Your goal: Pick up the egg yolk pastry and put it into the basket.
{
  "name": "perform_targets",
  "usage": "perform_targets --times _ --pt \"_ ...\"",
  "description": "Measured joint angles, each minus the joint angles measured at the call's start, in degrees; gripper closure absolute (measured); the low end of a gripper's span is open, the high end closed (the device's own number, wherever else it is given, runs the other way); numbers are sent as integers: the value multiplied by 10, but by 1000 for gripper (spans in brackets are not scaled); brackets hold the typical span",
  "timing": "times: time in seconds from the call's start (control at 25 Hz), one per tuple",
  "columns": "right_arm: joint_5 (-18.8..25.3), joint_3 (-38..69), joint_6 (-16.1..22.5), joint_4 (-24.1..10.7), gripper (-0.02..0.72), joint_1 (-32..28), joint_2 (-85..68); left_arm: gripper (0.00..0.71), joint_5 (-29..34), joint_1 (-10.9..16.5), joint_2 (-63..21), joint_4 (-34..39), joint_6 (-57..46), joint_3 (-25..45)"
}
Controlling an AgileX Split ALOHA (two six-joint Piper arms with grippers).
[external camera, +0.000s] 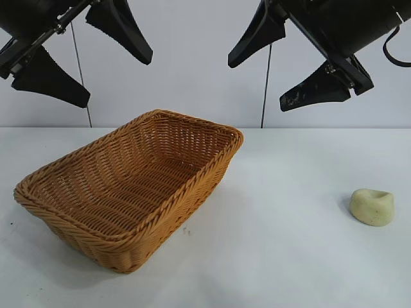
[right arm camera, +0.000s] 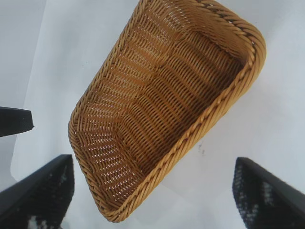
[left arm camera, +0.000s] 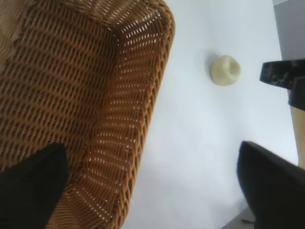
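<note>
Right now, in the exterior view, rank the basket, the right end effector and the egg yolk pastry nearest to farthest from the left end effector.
1. basket, just below the left end effector.
2. right end effector, raised, across to the right.
3. egg yolk pastry, low down, far right.

Matte black tapered fingers, black cable

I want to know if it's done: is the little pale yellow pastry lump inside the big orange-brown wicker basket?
No, the small pale yellow pastry lump lies on the white table, apart from the orange-brown wicker basket.
</note>
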Motion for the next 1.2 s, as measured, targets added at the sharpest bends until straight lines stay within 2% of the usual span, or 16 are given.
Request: perform_targets --times 0.92,1.2 --pt "0 0 0 0 58 0 0 18 0 0 0 0 1 0" --pt "0 0 0 0 58 0 0 18 -17 0 0 0 0 0"
